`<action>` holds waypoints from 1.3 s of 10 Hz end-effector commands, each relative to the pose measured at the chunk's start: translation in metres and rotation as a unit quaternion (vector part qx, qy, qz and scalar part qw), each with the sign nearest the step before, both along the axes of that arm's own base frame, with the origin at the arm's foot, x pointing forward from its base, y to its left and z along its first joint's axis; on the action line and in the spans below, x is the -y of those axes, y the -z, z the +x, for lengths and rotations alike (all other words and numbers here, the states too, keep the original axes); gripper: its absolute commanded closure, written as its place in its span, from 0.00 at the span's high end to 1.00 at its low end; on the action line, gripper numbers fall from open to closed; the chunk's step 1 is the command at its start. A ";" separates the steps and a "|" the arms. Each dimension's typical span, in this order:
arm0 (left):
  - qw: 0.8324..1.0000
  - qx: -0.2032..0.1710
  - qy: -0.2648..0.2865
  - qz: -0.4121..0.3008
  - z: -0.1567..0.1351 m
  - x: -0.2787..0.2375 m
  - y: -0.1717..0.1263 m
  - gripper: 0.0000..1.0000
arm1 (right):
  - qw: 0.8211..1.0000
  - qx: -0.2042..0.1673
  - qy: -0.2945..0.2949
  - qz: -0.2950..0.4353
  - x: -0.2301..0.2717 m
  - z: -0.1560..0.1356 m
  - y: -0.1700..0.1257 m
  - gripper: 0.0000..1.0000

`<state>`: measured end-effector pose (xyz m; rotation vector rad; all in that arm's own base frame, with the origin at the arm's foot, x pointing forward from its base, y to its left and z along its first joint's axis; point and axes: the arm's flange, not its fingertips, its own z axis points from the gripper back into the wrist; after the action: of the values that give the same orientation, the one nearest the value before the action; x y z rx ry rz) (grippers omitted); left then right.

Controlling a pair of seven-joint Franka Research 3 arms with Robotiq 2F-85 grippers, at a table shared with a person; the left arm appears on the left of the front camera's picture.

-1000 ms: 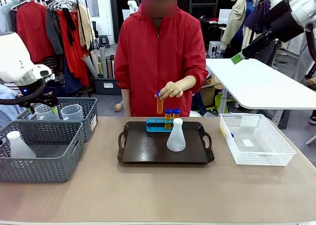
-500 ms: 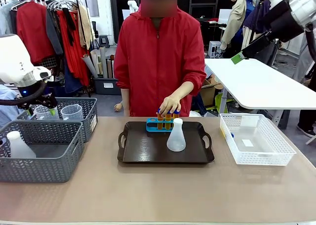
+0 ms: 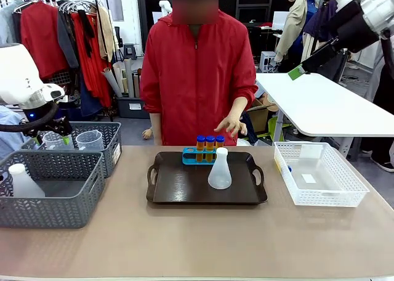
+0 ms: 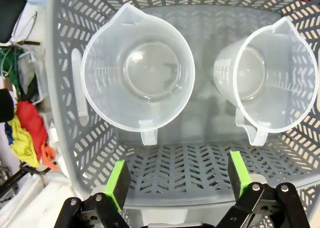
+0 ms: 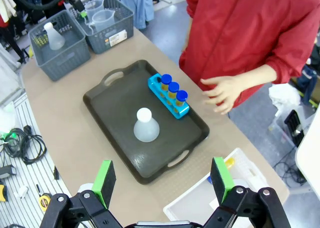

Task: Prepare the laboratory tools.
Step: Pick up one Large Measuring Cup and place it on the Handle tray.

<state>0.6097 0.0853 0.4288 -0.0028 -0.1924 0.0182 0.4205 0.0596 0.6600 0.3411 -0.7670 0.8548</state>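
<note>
a dark tray held a blue rack with three amber blue-capped tubes and a translucent conical flask. the far grey mesh basket held two clear plastic jugs; the left gripper hung over it, jaws wide apart, empty. the right gripper, raised high, was spread open too.

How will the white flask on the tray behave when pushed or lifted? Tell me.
The flask looks empty and translucent, so probably light. Its wide base on the flat tray suggests it slides rather than tips. Smooth sloping sides may slip; the neck seems safer.
</note>
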 end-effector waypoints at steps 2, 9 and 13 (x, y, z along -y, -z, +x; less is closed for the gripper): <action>1.000 -0.001 0.009 0.017 0.017 -0.006 0.000 1.00 | 1.000 0.001 -0.007 0.009 0.000 0.001 0.000 1.00; 0.999 -0.011 -0.009 0.043 0.035 -0.017 0.031 1.00 | 1.000 0.001 -0.007 0.009 0.000 0.001 0.000 1.00; 0.998 -0.011 -0.006 0.056 0.040 -0.019 0.039 0.85 | 1.000 0.001 -0.007 0.009 0.000 0.001 0.000 1.00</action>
<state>0.6451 0.1028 0.3896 0.0650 -0.1597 0.0073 0.4205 0.0596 0.6600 0.3411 -0.7670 0.8548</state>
